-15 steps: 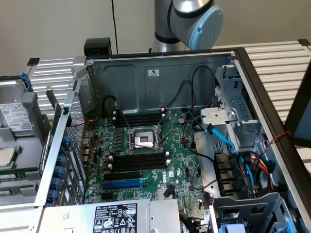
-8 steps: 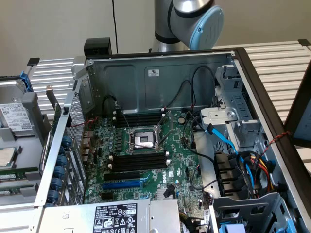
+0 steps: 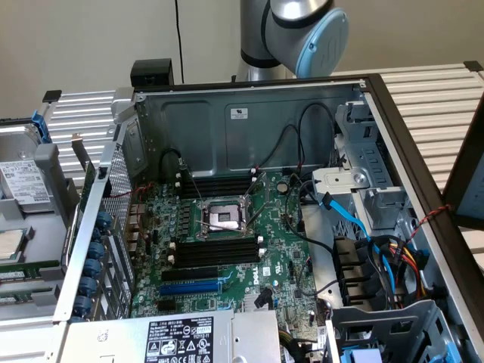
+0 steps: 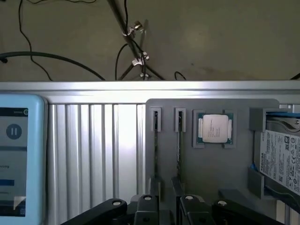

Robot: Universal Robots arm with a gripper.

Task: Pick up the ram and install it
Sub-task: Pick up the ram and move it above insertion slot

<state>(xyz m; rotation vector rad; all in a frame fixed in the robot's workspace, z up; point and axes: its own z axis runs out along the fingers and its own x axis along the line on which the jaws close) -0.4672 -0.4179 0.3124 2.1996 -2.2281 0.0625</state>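
The end effector (image 4: 167, 200) hangs low over a gray holder (image 4: 234, 168) on the ribbed metal bench (image 4: 93, 150), its black fingers (image 4: 147, 206) spread apart and gripping nothing. Just ahead of them the ram (image 4: 155, 136) stands on edge in a narrow slot of the holder, with a second stick (image 4: 179, 136) in the slot beside it. Both sit clear of the fingers. A processor (image 4: 214, 128) sits in the next pocket and a hard drive (image 4: 283, 157) lies past it, its label print too fine to read. A tablet (image 4: 18, 154) showing a pause symbol rests further along the bench. In the exterior view, the open computer case (image 3: 249, 113) shows a motherboard (image 3: 227, 249) marked with a white Dell logo, and the arm's silver-and-blue joint (image 3: 306, 30) rises behind it.
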